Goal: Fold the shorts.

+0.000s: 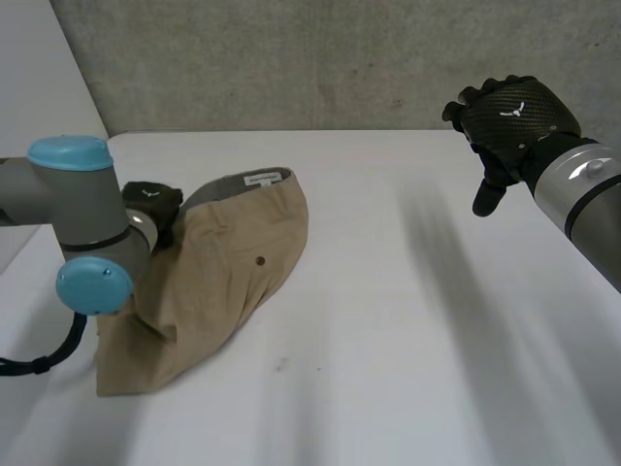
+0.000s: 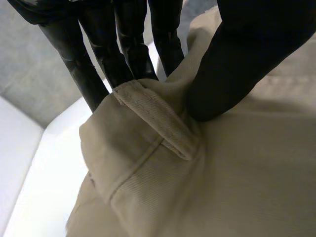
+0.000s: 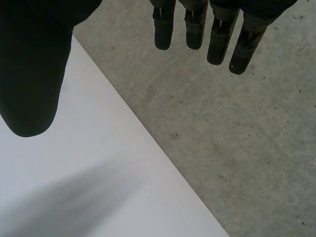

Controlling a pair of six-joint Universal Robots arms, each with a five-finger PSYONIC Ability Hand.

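I count one white table (image 1: 408,340), one pair of khaki cotton shorts (image 1: 233,262), two arms and two hands. A grey concrete wall (image 1: 340,58) runs behind the table's far edge.

The shorts lie bunched on the left half of the table, with the grey-lined waistband at the far end and the leg hem at the near-left. There's one small dark button (image 1: 259,260) mid-cloth and one white label (image 1: 262,179) inside the waistband.

The black left hand (image 1: 153,199) is low at the far-left edge of the shorts, by the waistband. In its wrist view the thumb (image 2: 232,64) presses down on the khaki cloth (image 2: 222,187) against the fingers (image 2: 123,44), so it's pinching a fold of the shorts with a stitched strip (image 2: 158,118) at the fingertips.

The black right hand (image 1: 514,112) is raised at the far right, well apart from the shorts. In its wrist view the fingers (image 3: 197,24) hang loose and slightly spread, with the thumb (image 3: 34,74) off to one side and nothing in it. It's over the right part of the table.
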